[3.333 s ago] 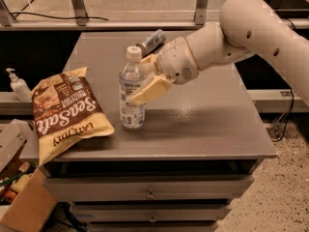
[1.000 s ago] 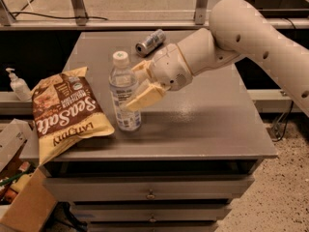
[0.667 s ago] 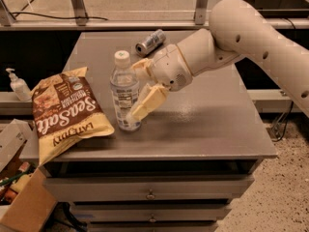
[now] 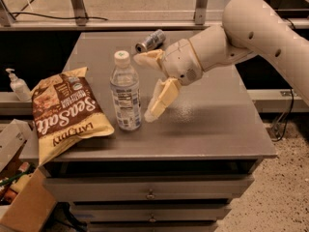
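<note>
The gripper point(image 4: 145, 87) hangs over the middle of the grey table point(image 4: 217, 129), just to the right of a clear water bottle point(image 4: 126, 93). Its two cream fingers point(image 4: 161, 98) are spread wide apart and clamp nothing. One finger points left at the height of the bottle's neck. The other slants down toward the table, and its tip is just beside the bottle's base. Whether either tip touches the plastic cannot be told.

The water bottle stands upright with its white cap on and a label round its middle. It is a little left of the table's centre and toward the near edge. The thick white arm point(image 4: 260, 28) comes in from the far right and bends down to the wrist behind the gripper.

Left of the bottle, touching it or nearly so, lies a brown sea-salt chip bag point(image 4: 65, 115). It lies flat, with its lower corner sticking out over the near-left edge of the table. Near the far edge, beyond the gripper, a metal can point(image 4: 150, 40) lies on its side, well apart from the bottle.

Off the table to the left, a small pump bottle of hand sanitizer point(image 4: 17, 85) stands on a lower ledge, and a cardboard box point(image 4: 24, 207) sits on the floor at the near-left corner. Below the tabletop are drawers point(image 4: 149, 190) with small knobs.
</note>
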